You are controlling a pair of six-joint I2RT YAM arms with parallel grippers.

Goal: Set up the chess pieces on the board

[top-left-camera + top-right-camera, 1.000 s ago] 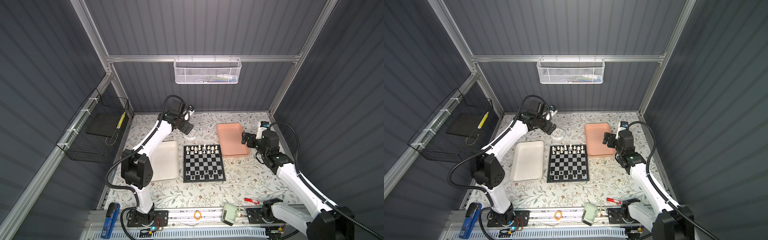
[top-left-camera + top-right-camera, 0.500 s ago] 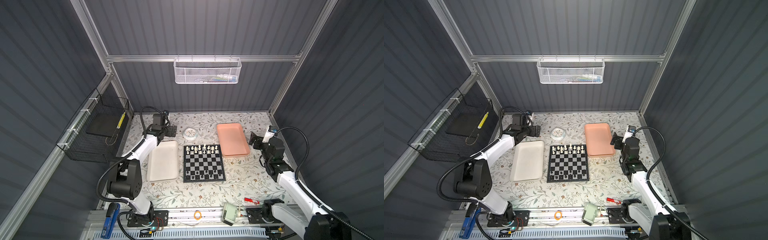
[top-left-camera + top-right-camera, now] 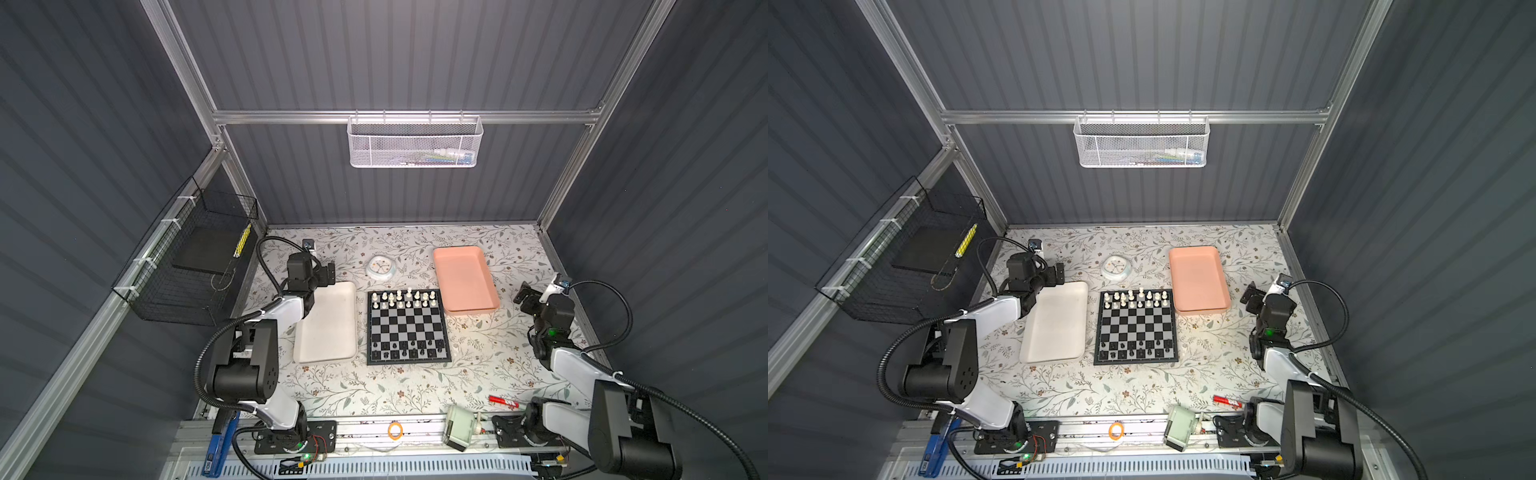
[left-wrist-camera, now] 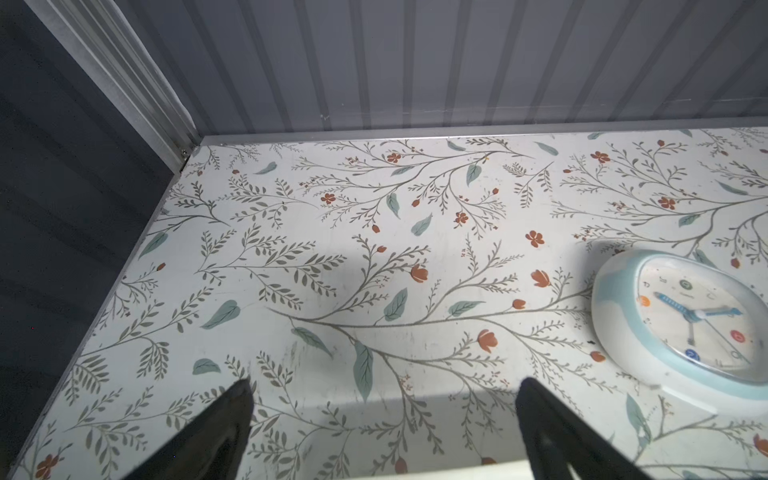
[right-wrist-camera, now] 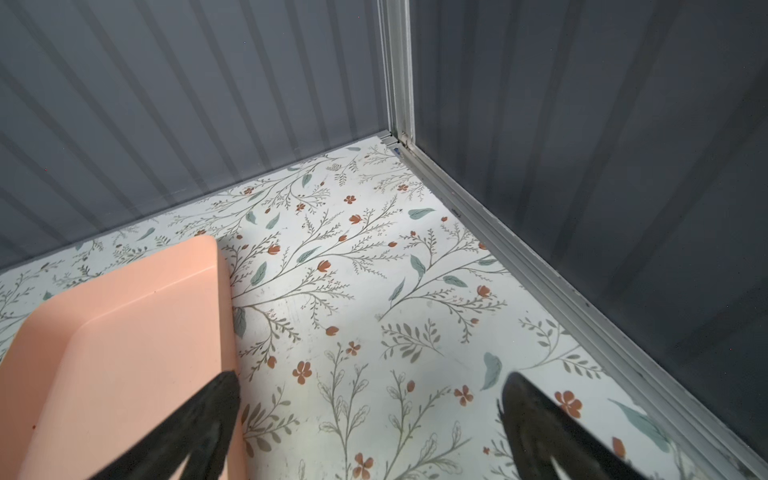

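No legible writing that we can make out. The board (image 3: 407, 326) sits mid-table, black chess pieces (image 3: 405, 349) at its 6 o'clock edge, white pieces (image 3: 403, 298) at 12. Left gripper (image 4: 382, 399) and right gripper (image 5: 368, 390) gape wide, empty, both pulled back from a second ago toward the 9 and 3 o'clock sides.

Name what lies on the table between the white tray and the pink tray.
The board, with the chess pieces on it, lies between the white tray and the pink tray; both top views show this.
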